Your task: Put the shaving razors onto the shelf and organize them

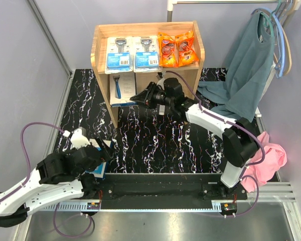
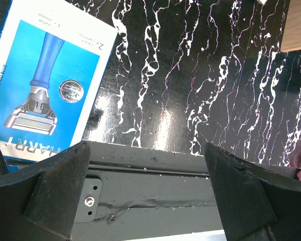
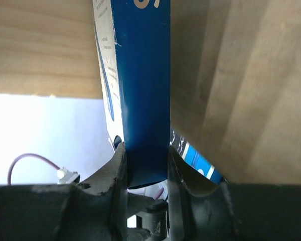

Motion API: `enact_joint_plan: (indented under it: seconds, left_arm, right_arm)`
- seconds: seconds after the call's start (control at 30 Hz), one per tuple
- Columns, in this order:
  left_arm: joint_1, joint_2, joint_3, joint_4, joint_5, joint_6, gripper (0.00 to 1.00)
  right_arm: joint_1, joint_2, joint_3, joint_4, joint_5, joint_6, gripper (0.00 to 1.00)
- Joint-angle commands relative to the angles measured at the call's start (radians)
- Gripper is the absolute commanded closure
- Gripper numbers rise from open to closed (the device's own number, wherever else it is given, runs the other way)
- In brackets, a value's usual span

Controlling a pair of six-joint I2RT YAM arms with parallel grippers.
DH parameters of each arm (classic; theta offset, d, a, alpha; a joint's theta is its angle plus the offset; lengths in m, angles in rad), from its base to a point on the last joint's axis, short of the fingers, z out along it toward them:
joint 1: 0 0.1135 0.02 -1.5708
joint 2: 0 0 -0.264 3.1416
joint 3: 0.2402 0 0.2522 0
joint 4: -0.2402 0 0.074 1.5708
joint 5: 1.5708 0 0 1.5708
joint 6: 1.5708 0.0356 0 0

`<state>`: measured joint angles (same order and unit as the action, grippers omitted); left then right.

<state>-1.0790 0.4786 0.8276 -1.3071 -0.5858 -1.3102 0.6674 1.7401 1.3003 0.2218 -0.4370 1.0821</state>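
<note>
Right gripper (image 1: 138,97) reaches into the lower tier of the shelf (image 1: 101,47). Its jaws are narrowed onto the thin dark-blue edge of a white-and-blue box (image 3: 143,75), which lies flat at the left of that tier. Left gripper (image 2: 148,150) hangs low over the table's near left corner, jaws spread wide with nothing between them. The second white-and-blue box (image 2: 45,85) lies flat on the table just beside it, face up. On the upper tier two blue blister packs (image 1: 118,54) lie side by side at the left, and two orange packets (image 1: 166,49) at the right. The table (image 1: 155,145) is black with white marble veining, and a metal rail (image 1: 155,206) runs along its near edge. Pale lilac walls (image 1: 20,75) close the space. A teal shirt (image 1: 248,75) hangs from a rack at the right, and a pink cloth (image 1: 271,160) lies bunched at the table's right edge.
</note>
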Motion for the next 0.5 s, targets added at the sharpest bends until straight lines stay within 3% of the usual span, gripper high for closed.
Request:
enact_joint_plan:
  seconds: [0.0, 0.23, 0.47]
  left_arm:
    - [-0.002, -0.009, 0.001, 0.037, 0.006, 0.019, 0.01]
    - [-0.004, -0.023, -0.002, 0.034, 0.009, 0.019, 0.01]
    - [-0.004, -0.031, -0.007, 0.034, 0.015, 0.017, 0.01]
  right_arm:
    - [-0.02, 0.032, 0.114, 0.071, -0.012, 0.024, 0.89]
    - [-0.022, 0.079, 0.175, 0.015, -0.012, 0.018, 0.86]
    - [-0.023, 0.096, 0.177, 0.001, -0.026, 0.03, 0.76]
